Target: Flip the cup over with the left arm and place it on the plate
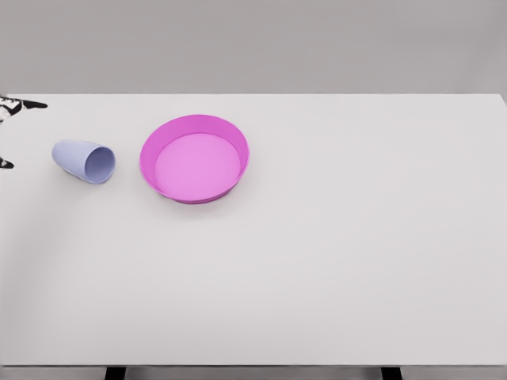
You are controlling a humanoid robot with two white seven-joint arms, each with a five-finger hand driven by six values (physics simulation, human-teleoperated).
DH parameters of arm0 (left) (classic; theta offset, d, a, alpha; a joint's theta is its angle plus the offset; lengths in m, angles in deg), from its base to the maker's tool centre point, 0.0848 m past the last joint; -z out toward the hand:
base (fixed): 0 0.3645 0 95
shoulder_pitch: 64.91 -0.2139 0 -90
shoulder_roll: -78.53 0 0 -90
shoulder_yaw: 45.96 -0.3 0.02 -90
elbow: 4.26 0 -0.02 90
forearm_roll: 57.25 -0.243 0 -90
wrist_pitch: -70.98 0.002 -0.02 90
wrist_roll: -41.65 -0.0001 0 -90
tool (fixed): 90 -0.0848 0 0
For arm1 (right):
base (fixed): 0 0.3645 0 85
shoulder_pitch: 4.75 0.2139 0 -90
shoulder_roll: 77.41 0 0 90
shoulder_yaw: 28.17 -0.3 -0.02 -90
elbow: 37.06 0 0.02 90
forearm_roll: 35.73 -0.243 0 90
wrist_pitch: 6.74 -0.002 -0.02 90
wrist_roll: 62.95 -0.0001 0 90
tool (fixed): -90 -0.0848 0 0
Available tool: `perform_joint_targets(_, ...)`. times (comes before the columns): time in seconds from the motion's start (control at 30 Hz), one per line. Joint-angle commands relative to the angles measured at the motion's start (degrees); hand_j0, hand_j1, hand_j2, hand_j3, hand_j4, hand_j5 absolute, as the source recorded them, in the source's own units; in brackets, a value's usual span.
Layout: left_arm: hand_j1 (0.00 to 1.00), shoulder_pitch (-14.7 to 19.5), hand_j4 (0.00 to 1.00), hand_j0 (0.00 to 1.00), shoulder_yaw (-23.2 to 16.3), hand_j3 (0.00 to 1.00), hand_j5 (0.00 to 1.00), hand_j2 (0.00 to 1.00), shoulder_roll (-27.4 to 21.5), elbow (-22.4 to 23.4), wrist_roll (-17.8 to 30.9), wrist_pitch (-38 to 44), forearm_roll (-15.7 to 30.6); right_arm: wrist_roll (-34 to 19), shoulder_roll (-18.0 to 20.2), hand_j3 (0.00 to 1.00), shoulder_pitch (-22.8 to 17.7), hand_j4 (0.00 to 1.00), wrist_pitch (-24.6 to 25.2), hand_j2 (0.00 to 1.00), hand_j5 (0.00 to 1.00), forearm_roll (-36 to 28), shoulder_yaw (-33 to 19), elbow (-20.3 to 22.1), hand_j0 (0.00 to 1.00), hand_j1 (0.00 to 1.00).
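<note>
Pale blue cup (84,161) lies on its side on the white table (333,261), mouth turned toward the viewer and a little to the right, just left of the pink plate (194,158) and not touching it; plate holds nothing. At the far left edge only dark fingertips of the left hand (17,104) show, near the cup but apart from it; whether those fingers are spread or curled cannot be told; right arm not visible. Judged stage: approach, no grasp yet; next move calls for closing round the cup's side, turning it upright, then setting it inside the plate's rim.
</note>
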Motion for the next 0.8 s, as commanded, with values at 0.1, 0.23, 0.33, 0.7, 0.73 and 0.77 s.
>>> perform_joint_targets(0.1,1.0,1.7,1.0,1.0,-0.8,1.0,1.0,1.0,7.0,2.1,0.1,0.1,-7.5,0.0,0.0,1.0,0.0,1.0,0.0,1.0,1.0,0.0,0.0,0.0,1.0,1.0)
perform_joint_targets(0.23,1.0,1.7,1.0,1.0,-0.8,1.0,1.0,1.0,7.0,1.9,0.1,0.1,-7.5,0.0,0.0,1.0,0.0,1.0,0.0,1.0,1.0,0.0,0.0,0.0,1.0,1.0)
perform_joint_targets(0.33,1.0,1.9,1.0,1.0,-0.8,1.0,1.0,1.0,7.9,1.8,0.0,0.1,-7.6,-0.1,0.0,1.0,0.0,1.0,0.0,1.0,1.0,0.0,0.0,0.0,1.0,1.0)
perform_joint_targets(0.7,1.0,3.1,1.0,1.0,-4.9,1.0,1.0,1.0,10.4,3.3,0.1,0.1,-8.0,0.0,0.0,1.0,0.0,1.0,0.0,1.0,1.0,0.0,0.0,0.0,1.0,1.0)
perform_joint_targets(0.73,1.0,3.1,1.0,1.0,-5.2,1.0,1.0,1.0,10.4,3.8,0.1,0.1,-8.0,0.0,0.0,1.0,0.0,1.0,0.0,1.0,1.0,0.0,0.0,-0.1,1.0,1.0)
perform_joint_targets(0.77,1.0,3.1,1.0,1.0,-5.5,1.0,1.0,1.0,10.4,3.8,0.1,0.1,-8.0,-0.1,0.0,1.0,0.0,1.0,0.0,1.0,1.0,0.0,0.0,0.0,1.0,1.0)
